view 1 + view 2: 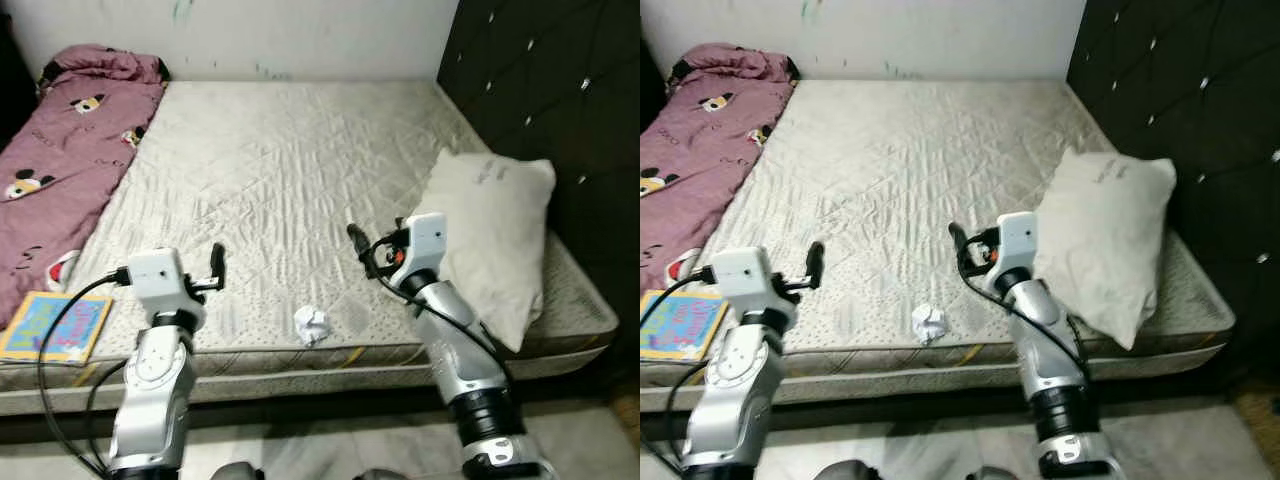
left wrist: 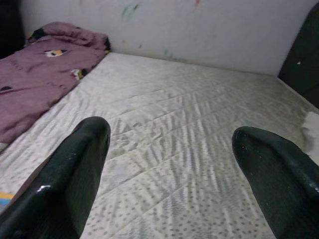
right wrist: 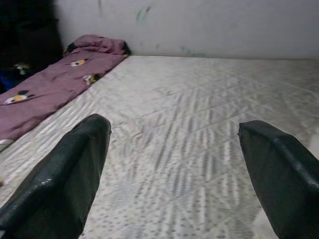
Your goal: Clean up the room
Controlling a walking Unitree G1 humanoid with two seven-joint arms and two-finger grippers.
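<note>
Far left, a colourful book [image 1: 55, 326] lies flat at the mattress [image 1: 290, 170] edge by the pink blanket [image 1: 70, 150]. The left gripper [image 1: 217, 265] hovers over the mattress, fingers spread wide, empty. A crumpled paper ball [image 1: 311, 324], no clear long axis, sits near the front edge between the arms. The right gripper [image 1: 357, 243] is wide open, empty, beside the pillow [image 1: 495, 235].

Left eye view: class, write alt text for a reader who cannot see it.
Two open grippers, left and right, hover over a bare mattress near a crumpled paper. A pillow lies right; a blanket and book left.
</note>
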